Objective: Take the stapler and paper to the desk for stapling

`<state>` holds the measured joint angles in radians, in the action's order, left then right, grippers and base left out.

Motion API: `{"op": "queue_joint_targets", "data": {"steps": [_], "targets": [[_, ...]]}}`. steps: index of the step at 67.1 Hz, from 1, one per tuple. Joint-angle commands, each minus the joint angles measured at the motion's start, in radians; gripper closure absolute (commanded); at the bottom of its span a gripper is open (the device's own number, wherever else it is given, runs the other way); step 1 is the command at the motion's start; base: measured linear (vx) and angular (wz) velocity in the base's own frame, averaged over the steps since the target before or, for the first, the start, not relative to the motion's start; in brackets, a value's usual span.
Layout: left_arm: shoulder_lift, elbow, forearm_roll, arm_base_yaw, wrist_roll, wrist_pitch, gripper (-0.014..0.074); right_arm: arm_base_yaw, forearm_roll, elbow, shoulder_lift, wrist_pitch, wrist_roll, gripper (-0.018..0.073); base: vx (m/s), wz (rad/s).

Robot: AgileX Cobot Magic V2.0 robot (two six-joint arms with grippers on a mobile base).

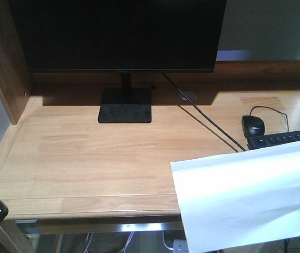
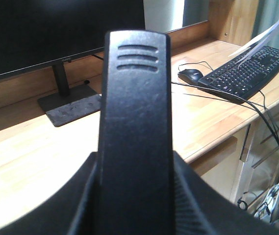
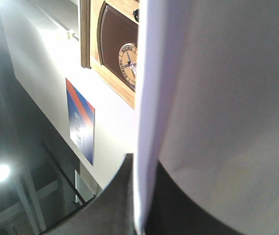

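The left end effector point(image 2: 137, 196) is closed around the stapler point(image 2: 135, 122), its dark fingers point(image 2: 80, 200) pressing both flanks. The stapler's black body stands upright off the counter point(image 1: 86, 158), with three moulded grooves near its top and no lettering visible on it. The right end effector point(image 3: 141, 205) is clamped on the paper point(image 1: 250, 195), which its wrist camera sees edge-on. In the front view the plain, unprinted sheet is held tilted over the counter's front right corner. It covers the near edge of the keyboard point(image 1: 281, 138) and overhangs the counter's front edge. A black monitor point(image 1: 118, 31) stands on a square base at the back, and the small mark on its lower bezel is too small to read. A black mouse point(image 1: 253, 125) lies just left of the keyboard, and its pale logo is illegible. The right wrist view also shows a wooden wall clock point(image 3: 128, 61) with tiny, unreadable lettering on its dial. Below it hangs a blue poster point(image 3: 80, 122) with an orange-red stripe, its text blurred.
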<state>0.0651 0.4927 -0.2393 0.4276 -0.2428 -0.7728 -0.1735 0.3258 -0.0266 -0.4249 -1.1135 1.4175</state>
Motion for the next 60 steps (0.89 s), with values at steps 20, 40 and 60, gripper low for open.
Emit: {"op": "queue_joint_targets", "data": {"steps": [20,40,60], "targets": [[0.012,0.030,-0.020,0.002,0.005,0.118,0.0603,0.000,-0.010,-0.002,-0.008,-0.051,-0.004,0.0561,0.05,0.01],[0.012,0.030,-0.020,0.002,0.005,0.118,0.0603,0.000,-0.010,-0.002,-0.008,-0.051,-0.004,0.0561,0.03,0.00],[0.012,0.030,-0.020,0.002,0.005,0.118,0.0603,0.000,-0.010,-0.002,-0.008,-0.051,-0.004,0.0561,0.00,0.00]]}}
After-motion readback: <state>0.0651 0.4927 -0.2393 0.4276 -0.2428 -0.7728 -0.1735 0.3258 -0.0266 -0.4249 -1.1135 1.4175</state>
